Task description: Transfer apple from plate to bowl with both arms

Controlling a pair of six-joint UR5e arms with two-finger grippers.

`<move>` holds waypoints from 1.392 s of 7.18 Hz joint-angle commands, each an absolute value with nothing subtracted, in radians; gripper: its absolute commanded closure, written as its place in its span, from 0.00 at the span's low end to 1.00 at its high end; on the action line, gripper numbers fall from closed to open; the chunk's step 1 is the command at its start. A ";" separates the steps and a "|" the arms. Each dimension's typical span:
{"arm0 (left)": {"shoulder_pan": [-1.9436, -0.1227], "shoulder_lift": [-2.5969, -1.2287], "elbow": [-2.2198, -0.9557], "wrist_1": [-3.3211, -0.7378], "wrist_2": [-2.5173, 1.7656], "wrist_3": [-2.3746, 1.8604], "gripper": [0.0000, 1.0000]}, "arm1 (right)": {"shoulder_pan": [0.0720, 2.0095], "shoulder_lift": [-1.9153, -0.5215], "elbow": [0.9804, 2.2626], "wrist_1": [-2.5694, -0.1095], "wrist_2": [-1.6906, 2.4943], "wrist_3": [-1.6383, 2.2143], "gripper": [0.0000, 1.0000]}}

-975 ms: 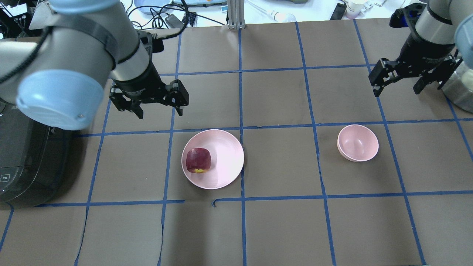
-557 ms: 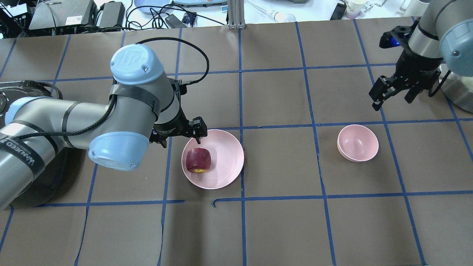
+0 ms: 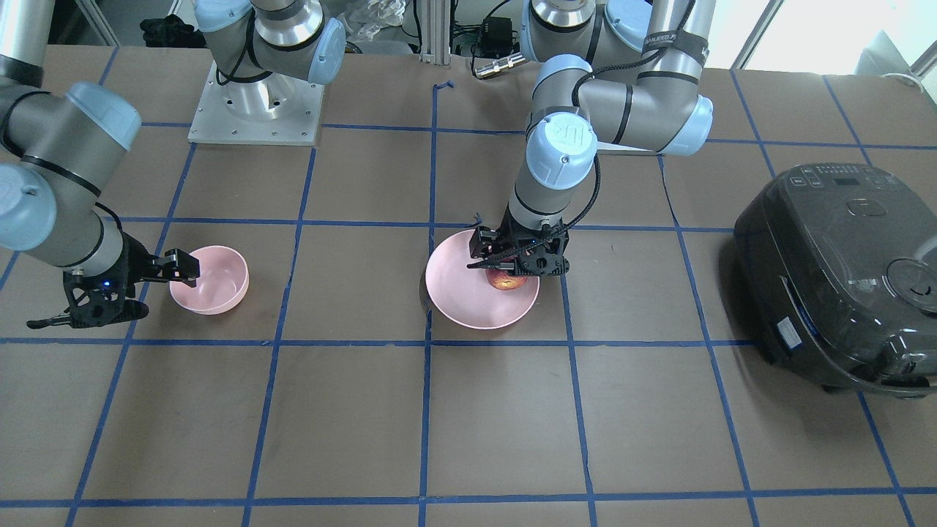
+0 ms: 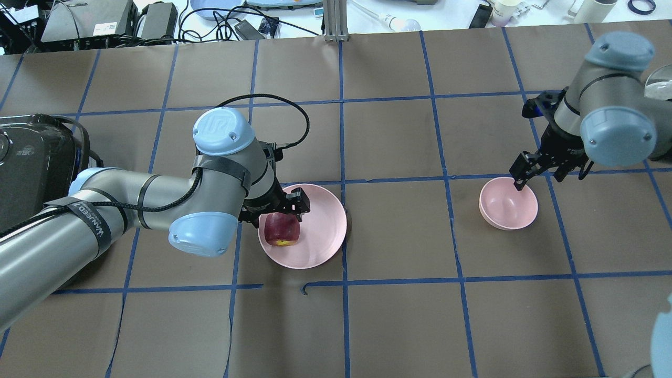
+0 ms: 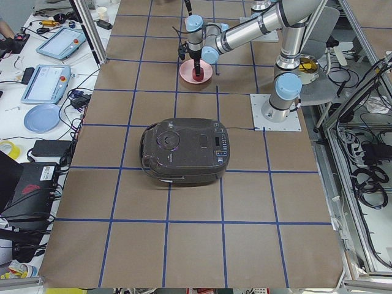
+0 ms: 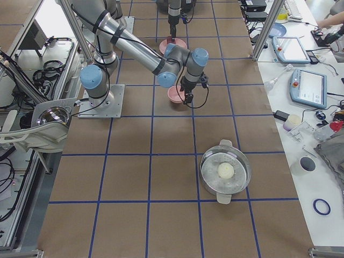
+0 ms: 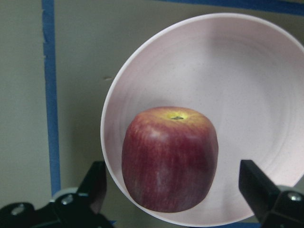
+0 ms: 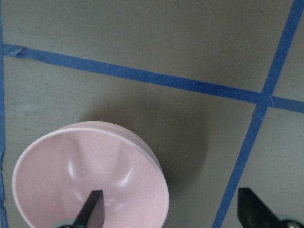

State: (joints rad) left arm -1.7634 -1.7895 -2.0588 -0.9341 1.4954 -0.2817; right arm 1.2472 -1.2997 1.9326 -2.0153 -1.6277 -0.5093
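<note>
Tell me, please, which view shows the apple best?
The left wrist-mounted view: the apple sits large and unobstructed on the plate. Overhead shows it small, side views tiny; front-facing mostly hides it behind the left gripper.

Dark red apple rests on the pale pink plate; the pink bowl stands upright, well apart.

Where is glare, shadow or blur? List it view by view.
Left wrist view: apple sharp, evenly lit on the plate. Right wrist view: bowl throws a soft shadow on the table beside it. Front-facing view: top right corner blown out white.
</note>
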 commanded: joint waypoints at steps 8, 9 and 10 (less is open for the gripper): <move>-1.769 -1.827 -1.846 -1.061 1.493 -0.290 0.68 | 1.238 -1.311 1.974 -2.025 -1.623 -0.496 1.00; -1.767 -1.822 -1.776 -1.124 1.488 -0.294 0.68 | 1.250 -1.348 1.942 -1.960 -1.526 -0.382 1.00; -1.764 -1.812 -1.699 -1.197 1.465 -0.293 0.68 | 1.282 -1.351 1.906 -1.903 -1.423 -0.285 1.00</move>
